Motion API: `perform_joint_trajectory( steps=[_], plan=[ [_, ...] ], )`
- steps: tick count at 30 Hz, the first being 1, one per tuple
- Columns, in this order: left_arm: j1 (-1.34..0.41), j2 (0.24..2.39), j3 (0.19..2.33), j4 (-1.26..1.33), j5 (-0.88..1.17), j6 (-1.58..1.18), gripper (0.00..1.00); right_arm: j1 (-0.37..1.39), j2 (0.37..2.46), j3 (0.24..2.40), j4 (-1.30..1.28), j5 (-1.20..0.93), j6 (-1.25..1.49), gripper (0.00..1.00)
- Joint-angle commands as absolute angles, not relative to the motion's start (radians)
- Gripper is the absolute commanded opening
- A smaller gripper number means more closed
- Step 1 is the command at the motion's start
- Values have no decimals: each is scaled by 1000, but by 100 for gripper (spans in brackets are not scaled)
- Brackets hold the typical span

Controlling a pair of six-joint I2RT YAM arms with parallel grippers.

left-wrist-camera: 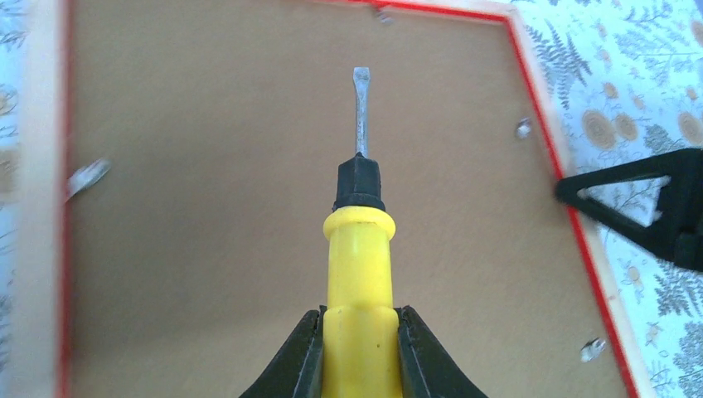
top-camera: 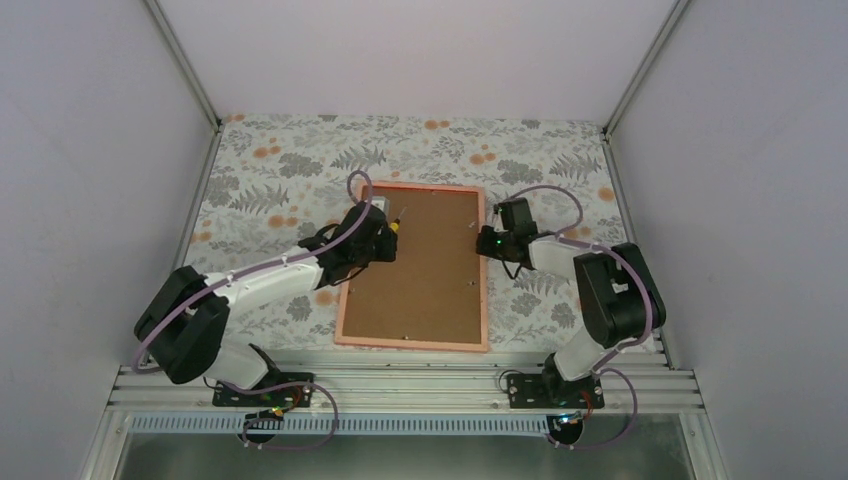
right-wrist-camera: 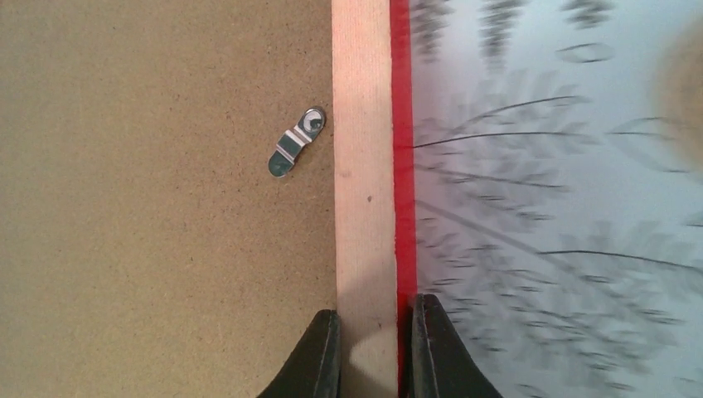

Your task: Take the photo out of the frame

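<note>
We grip the screwdriver [left-wrist-camera: 358, 274] w/ L gripper [left-wrist-camera: 358, 327]; R gripper [right-wrist-camera: 371, 332] pinches frame [right-wrist-camera: 365, 166] rail. Blade ahead could skid off 1 clip [left-wrist-camera: 522, 128], gouging backing [left-wrist-camera: 207, 249].

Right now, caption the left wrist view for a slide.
Left pincer holds yellow screwdriver over brown backing in red frame.

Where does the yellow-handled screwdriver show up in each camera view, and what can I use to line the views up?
Top external: the screwdriver is a small yellow spot at the left gripper, over the upper left of the frame, on its brown backing.
Left wrist: bottom centre, yellow handle clamped between the fingers, blade pointing up the picture.
Right wrist: not in it.
Shared landmark: the frame's red-edged rail, in all three views.
</note>
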State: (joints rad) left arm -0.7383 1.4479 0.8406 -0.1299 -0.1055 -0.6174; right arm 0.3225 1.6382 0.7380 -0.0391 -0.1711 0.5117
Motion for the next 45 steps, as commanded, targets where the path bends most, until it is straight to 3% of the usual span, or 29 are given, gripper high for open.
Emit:
perform_joint_trajectory(
  steps=[1, 7, 15, 18, 23, 34, 45],
  plan=[
    [-723, 1400, 792, -152, -130, -625, 2, 242, 1597, 704, 13, -185, 602, 5],
    [-720, 1341, 746, -165, -132, -635, 2, 204, 1566, 692, -16, -163, 589, 13],
    [-721, 1280, 729, -180, -129, -632, 2, 210, 1490, 666, -131, -208, 532, 37],
    [-721, 1261, 727, -184, -125, -628, 2, 212, 1466, 667, -209, -258, 482, 51],
    [-721, 1243, 721, -185, -116, -617, 2, 243, 1385, 624, -349, -291, 456, 62],
    [-718, 1210, 702, -179, -99, -600, 2, 400, 1251, 564, -516, -294, 545, 71],
    [-709, 1166, 677, -182, -103, -575, 2, 645, 1257, 547, -424, -349, 721, 73]
  ],
)
